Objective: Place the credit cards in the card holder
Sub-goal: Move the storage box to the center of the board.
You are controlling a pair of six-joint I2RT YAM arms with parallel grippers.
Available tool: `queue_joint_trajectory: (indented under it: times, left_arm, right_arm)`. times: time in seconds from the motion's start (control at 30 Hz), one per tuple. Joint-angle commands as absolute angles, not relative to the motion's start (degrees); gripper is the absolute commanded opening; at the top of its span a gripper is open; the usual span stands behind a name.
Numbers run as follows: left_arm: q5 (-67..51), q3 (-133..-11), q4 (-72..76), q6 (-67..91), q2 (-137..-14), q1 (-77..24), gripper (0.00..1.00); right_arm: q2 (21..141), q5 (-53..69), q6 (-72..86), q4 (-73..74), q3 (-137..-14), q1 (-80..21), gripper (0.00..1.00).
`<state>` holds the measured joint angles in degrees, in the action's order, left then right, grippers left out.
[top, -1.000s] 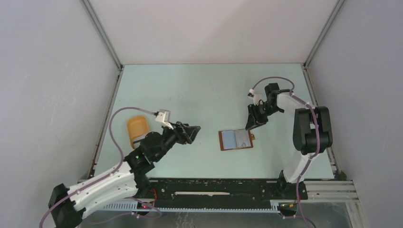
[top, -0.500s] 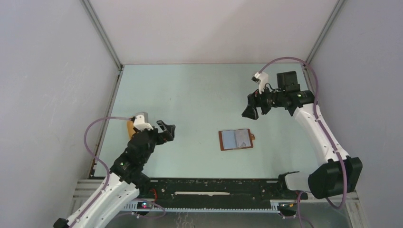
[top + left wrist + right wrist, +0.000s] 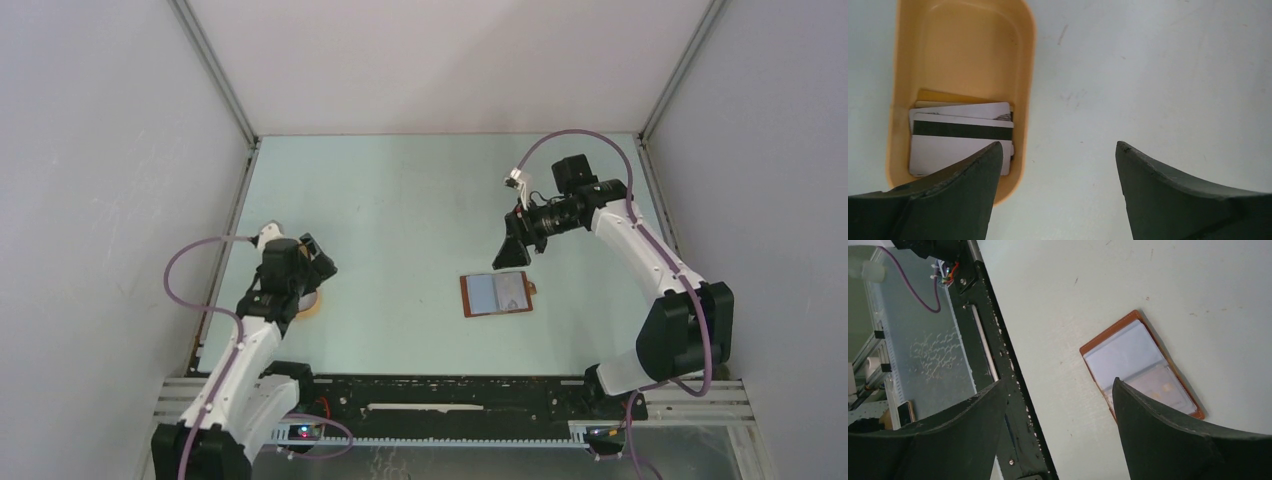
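Shows the card holder lying open and flat near the middle of the counter: reddish-brown rim, two pale blue-grey inner pages. Hides part of one page behind a finger of the right tool in the right wrist view; cannot tell whether a card sits in that pocket. Sees the credit cards loosely stacked inside the orange-yellow tray, the top one dark-striped, its lower corner covered by a finger of the left tool. Barely catches the tray from above. Finds both tools spread apart, clamped on nothing.
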<state>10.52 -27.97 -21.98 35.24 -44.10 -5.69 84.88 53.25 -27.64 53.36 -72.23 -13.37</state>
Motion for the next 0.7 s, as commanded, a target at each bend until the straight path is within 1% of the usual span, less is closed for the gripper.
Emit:
queue_joint_trajectory:
  times: [0.0,0.1,0.2,0.4,0.43,0.53,0.57,0.63,0.67]
  left_arm:
    - [17.22,-33.21,-24.04,37.82,-50.23,-3.7,0.87]
    - [23.86,-34.25,-24.44,38.27,-55.43,-3.57,0.87]
    - [23.79,-35.29,-23.14,37.49,-59.91,-3.51,0.85]
    - [17.6,-37.41,-19.9,34.82,-68.61,-3.01,0.62]
    - [16.03,-37.7,-19.39,34.31,-69.92,-3.07,0.58]
    - [12.18,-38.5,-18.59,32.47,-72.87,-3.01,0.38]
    - [11.1,-38.72,-18.48,31.61,-73.47,-3.02,0.33]
    - [8.99,-38.77,-17.88,30.1,-73.96,-3.1,0.23]
    - [7.77,-38.62,-17.41,29.31,-74.0,-3.18,0.2]
  right_arm:
    - [83.62,56.25,-28.83,53.79,-72.56,-13.87,0.84]
    - [83.68,56.96,-28.78,54.3,-72.52,-13.89,0.84]
    - [83.51,57.28,-28.82,54.4,-72.36,-13.88,0.84]
    - [83.15,57.65,-28.95,54.58,-72.1,-13.71,0.84]
    - [83.15,57.6,-29.0,54.58,-72.07,-13.67,0.84]
    - [83.06,57.66,-28.81,54.42,-71.91,-13.62,0.83]
    - [83.1,57.61,-28.77,54.33,-71.85,-13.62,0.83]
    - [83.29,57.53,-28.69,54.23,-71.81,-13.6,0.84]
    - [83.44,57.56,-28.73,54.22,-71.81,-13.62,0.83]
